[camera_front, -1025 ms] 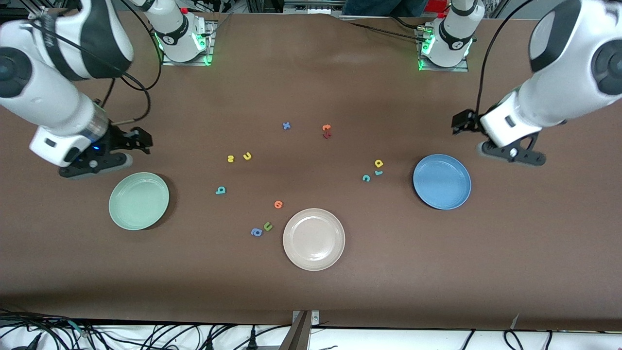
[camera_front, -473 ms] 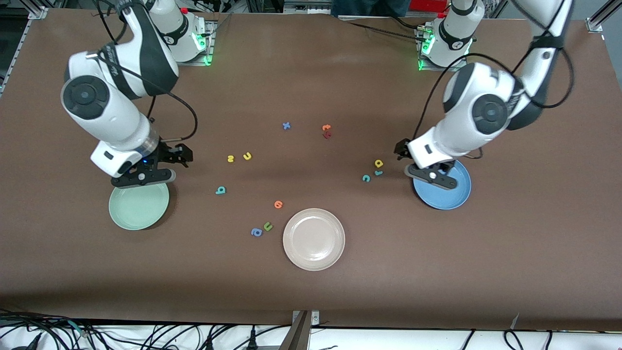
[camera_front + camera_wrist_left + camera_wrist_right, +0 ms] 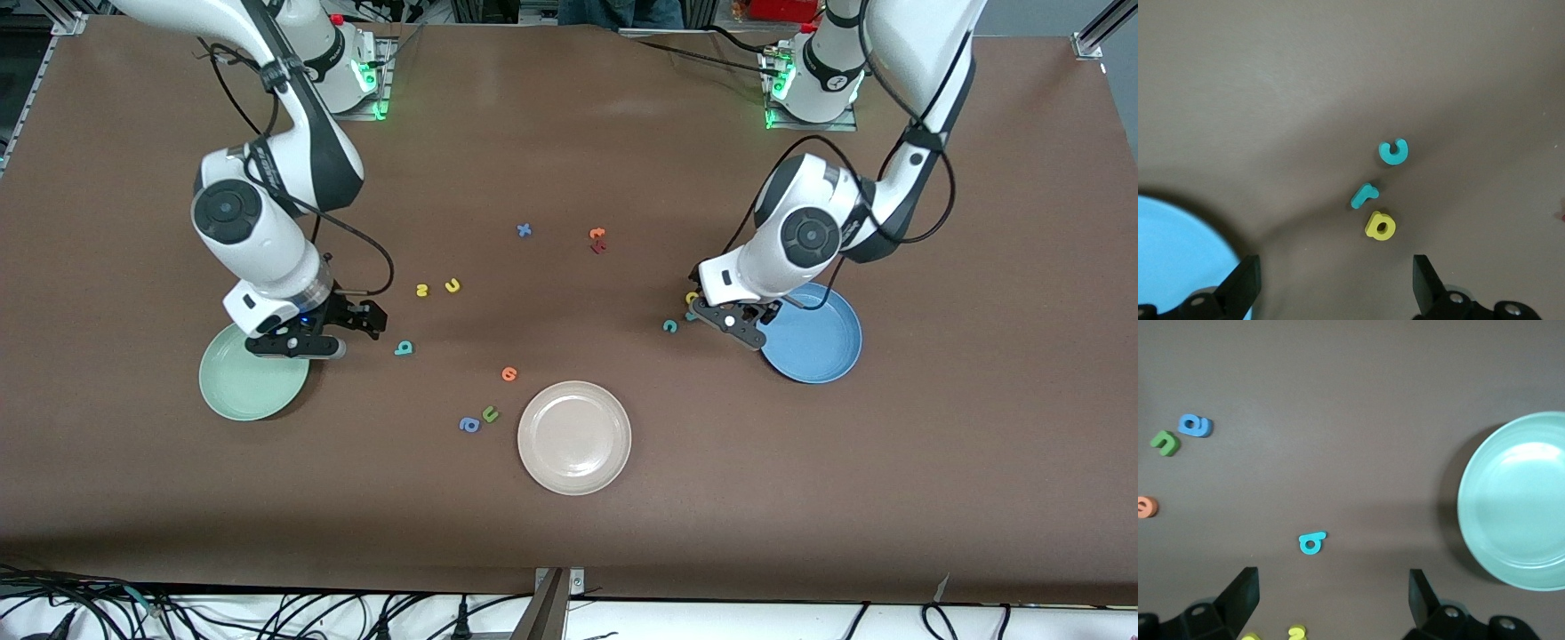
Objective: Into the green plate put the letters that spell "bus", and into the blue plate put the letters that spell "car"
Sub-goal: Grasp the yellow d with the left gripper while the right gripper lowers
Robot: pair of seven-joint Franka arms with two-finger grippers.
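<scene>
Foam letters (image 3: 452, 285) scattered on brown tbl (image 3: 569, 533).

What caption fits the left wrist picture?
Open left gripper hovers over the teal c, teal r and yellow a, beside the blue plate.

The left tool (image 3: 731, 322) partly hides the teal "r" (image 3: 1363, 195) in the front view.
</scene>
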